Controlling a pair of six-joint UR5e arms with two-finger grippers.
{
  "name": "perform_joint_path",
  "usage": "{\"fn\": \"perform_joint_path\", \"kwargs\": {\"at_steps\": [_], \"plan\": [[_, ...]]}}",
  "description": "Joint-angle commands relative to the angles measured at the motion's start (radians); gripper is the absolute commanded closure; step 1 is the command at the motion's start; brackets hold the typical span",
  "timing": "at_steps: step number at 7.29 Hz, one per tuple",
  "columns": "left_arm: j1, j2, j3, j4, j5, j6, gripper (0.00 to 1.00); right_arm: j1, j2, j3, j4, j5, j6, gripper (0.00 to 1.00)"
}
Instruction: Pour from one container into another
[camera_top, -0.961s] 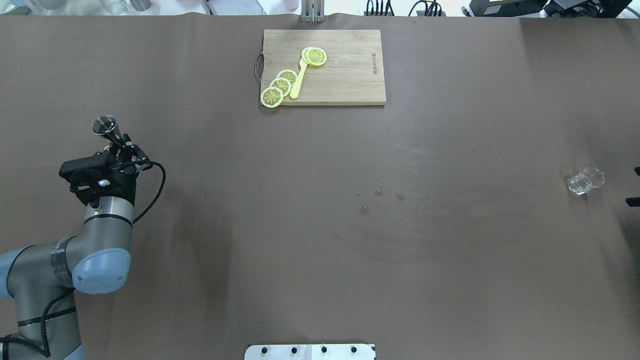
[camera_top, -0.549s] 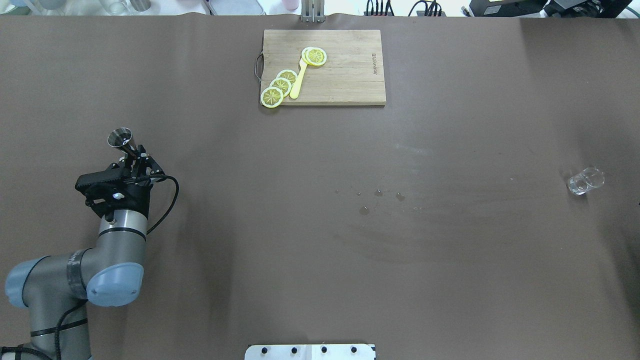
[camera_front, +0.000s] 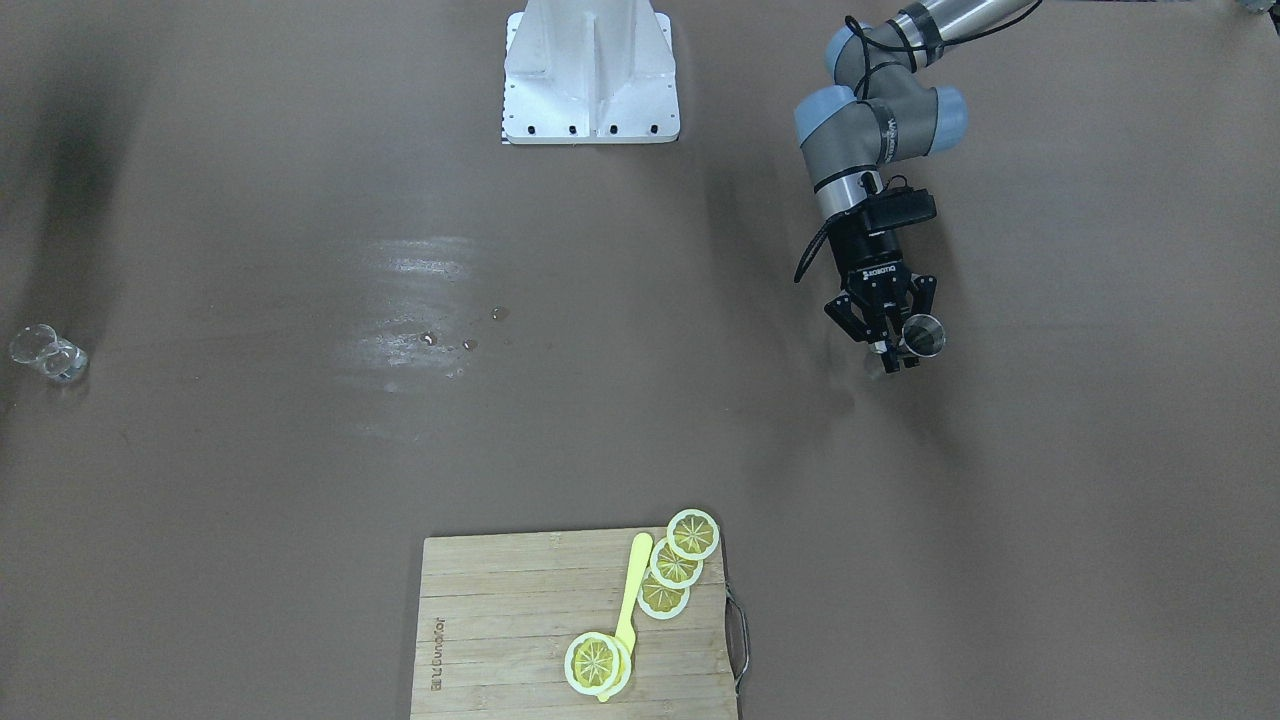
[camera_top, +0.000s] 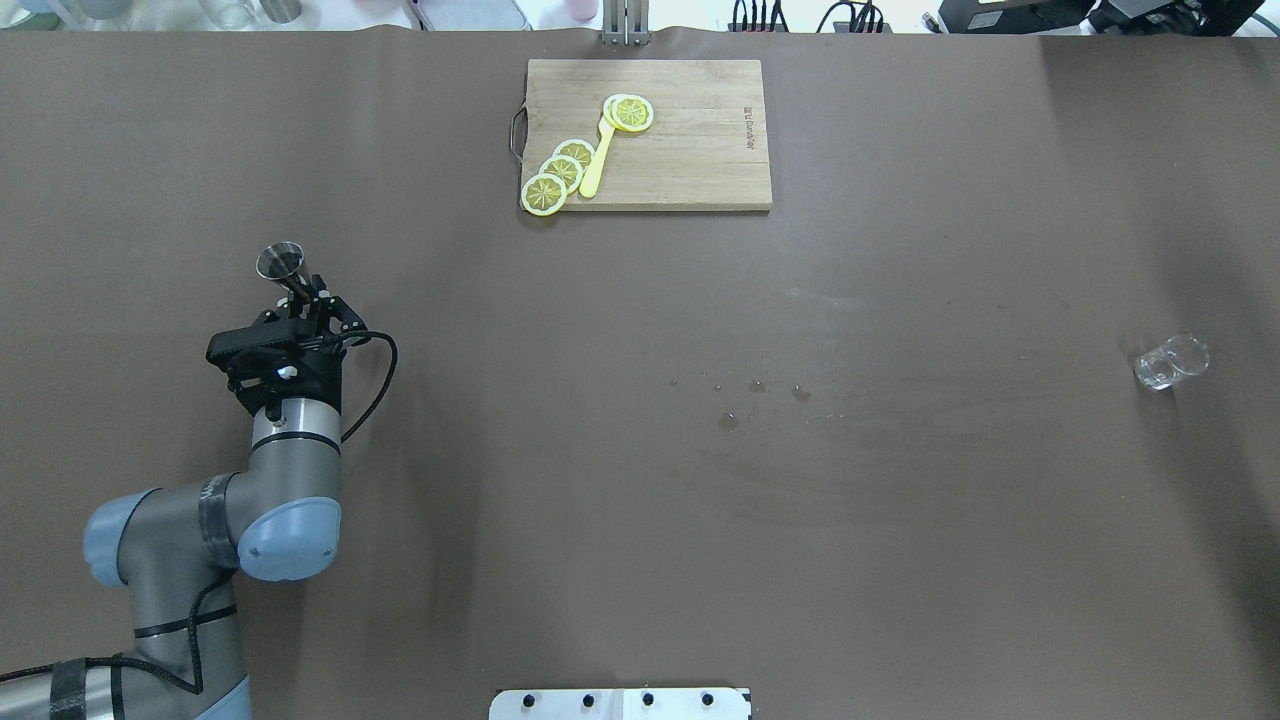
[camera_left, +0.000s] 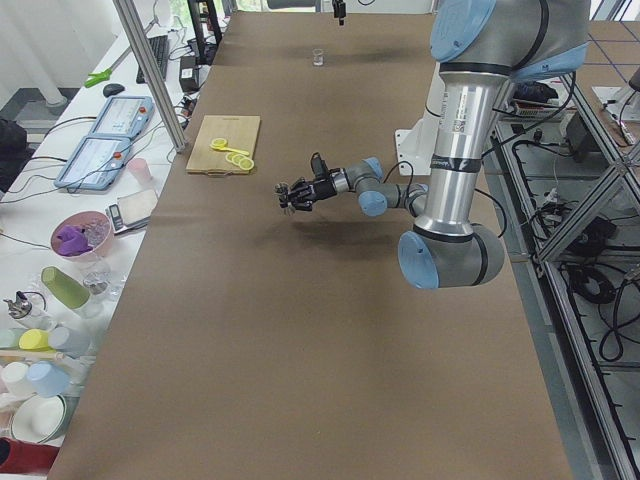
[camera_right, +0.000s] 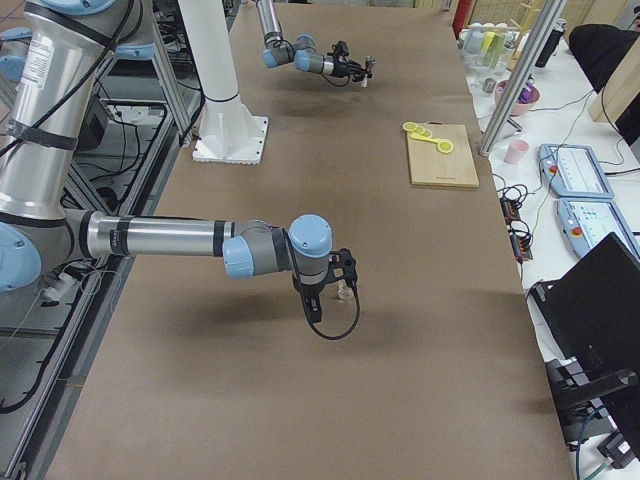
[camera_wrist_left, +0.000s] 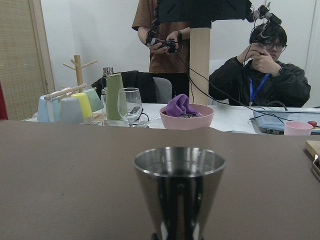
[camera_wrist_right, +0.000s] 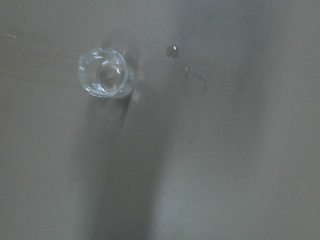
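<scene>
My left gripper (camera_top: 298, 292) is shut on the stem of a steel cone-shaped jigger (camera_top: 281, 262), held upright above the table's left part. The front-facing view shows the same jigger (camera_front: 925, 335) just past the left gripper (camera_front: 893, 352). It fills the lower middle of the left wrist view, where the jigger (camera_wrist_left: 179, 185) has its mouth up. A small clear glass (camera_top: 1170, 361) stands far right on the table, and the right wrist view looks straight down on that glass (camera_wrist_right: 105, 72). Only the exterior left and right views show my right gripper (camera_right: 340, 285), close over the glass (camera_right: 345, 293); I cannot tell its state.
A wooden cutting board (camera_top: 690, 165) with lemon slices (camera_top: 560, 172) and a yellow utensil lies at the far middle. Small wet spots (camera_top: 755, 385) mark the table's centre. The robot's base plate (camera_top: 620, 703) sits at the near edge. People and cups are beyond the table's far edge.
My left arm has carried the jigger to the right, still upright. The right gripper's fingertips, seen at the right edge a second ago, have left the overhead view.
</scene>
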Motion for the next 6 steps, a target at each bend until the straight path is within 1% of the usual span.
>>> {"fn": "perform_joint_path", "kwargs": {"at_steps": [1,2,3,4,6], "plan": [[-0.013,-0.027,0.031,0.005,-0.001,-0.001,0.65,0.029,-0.001,0.046,-0.210,-0.092,-0.005,0.00],[-0.017,-0.027,0.030,0.007,-0.003,-0.001,0.57,0.038,0.017,0.060,-0.302,-0.109,-0.010,0.00],[-0.017,-0.028,0.031,0.007,-0.004,-0.001,0.51,0.067,0.022,0.083,-0.350,-0.120,-0.010,0.00],[-0.017,-0.028,0.031,0.007,-0.004,-0.001,0.48,0.131,0.019,0.104,-0.368,-0.120,-0.010,0.00],[-0.017,-0.030,0.031,0.007,-0.003,-0.001,0.47,0.145,0.023,0.105,-0.355,-0.118,-0.008,0.00]]}}
